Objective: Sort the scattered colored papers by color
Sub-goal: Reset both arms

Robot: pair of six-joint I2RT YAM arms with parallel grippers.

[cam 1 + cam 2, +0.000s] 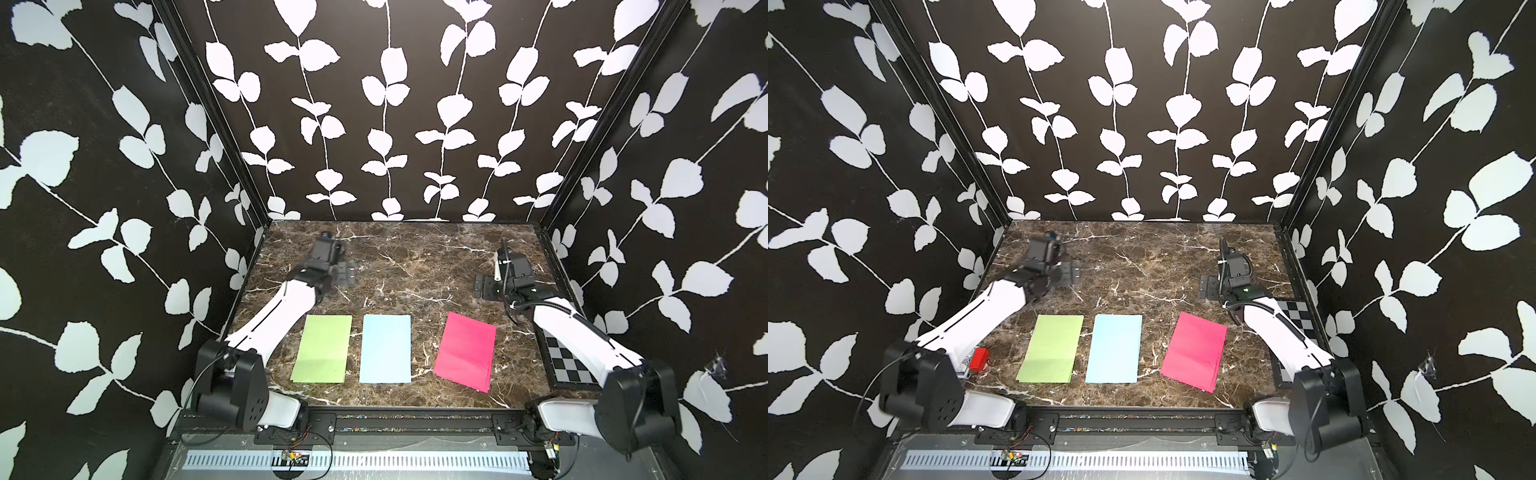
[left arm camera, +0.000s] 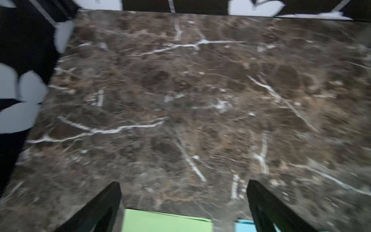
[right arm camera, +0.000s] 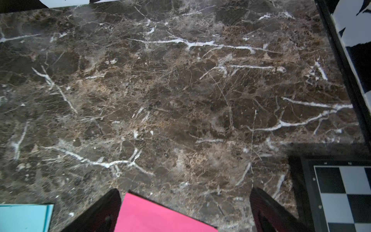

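Three near piles: light green paper sheets (image 1: 322, 349), pale blue sheets (image 1: 385, 349), magenta-pink sheets (image 1: 466, 351); left gripper (image 1: 344, 273), right gripper (image 1: 484, 286) spread, empty.

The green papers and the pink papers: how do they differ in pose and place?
The green papers lie straight, nearly parallel to the blue papers; the pink papers lie turned at an angle. The green papers sit close beside the blue papers; the pink papers sit farther from them. Both lie flat on the marble table, untouched.
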